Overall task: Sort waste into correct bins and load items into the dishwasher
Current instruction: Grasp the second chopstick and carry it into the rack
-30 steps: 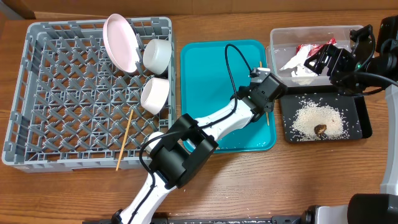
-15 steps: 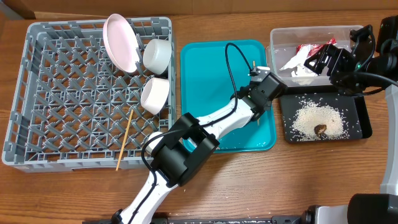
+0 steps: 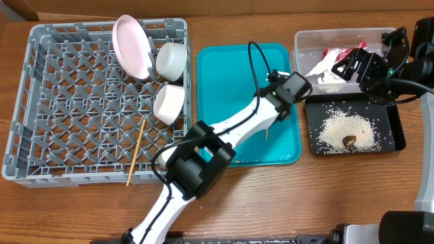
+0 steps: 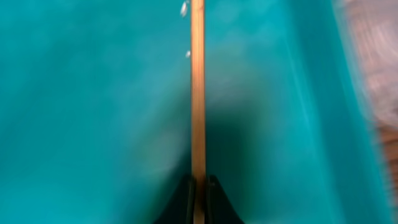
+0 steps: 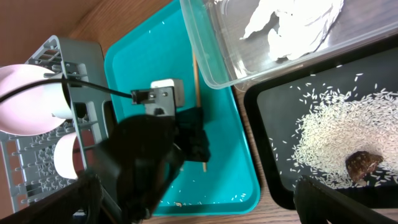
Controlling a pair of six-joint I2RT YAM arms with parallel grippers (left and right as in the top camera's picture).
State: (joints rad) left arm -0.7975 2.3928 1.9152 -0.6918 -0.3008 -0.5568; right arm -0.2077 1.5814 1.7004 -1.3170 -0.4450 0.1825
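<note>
Wooden table [image 3: 339,190] carried everything: the grey dish rack [image 3: 74,115] on one side, the teal tray [image 3: 224,81] in the middle, and the clear tub [image 3: 302,41] and the black tray [image 3: 393,135] on the other side. The step in hand was loading the second chopstick [image 4: 198,93]. The left end effector [image 4: 199,186] was closed narrowly on it over the teal tray, near the tray's edge beside the tub. The stick ran straight out from between the fingers, and the soft shadow under it suggested it was already a little off the tray. The right end effector [image 3: 354,62] stood wide and held nothing, over the corner of the tub where the wrapper [image 3: 336,54] and the napkin [image 3: 325,68] lay. Rice [image 3: 346,129] and the brown lump [image 3: 350,141] were in the black tray. The plate [image 3: 132,46], two bowls [image 3: 171,59] and the first chopstick [image 3: 137,150] were already in the rack. The next move probably called for carrying the stick across to the rack and laying it flat beside the first one, so that it does not slip through the lattice. Compared with one second before, the left fingers had gone from open around the stick to shut on it, and the stick had shifted from the tray's edge toward its middle; the right arm had not moved.
</note>
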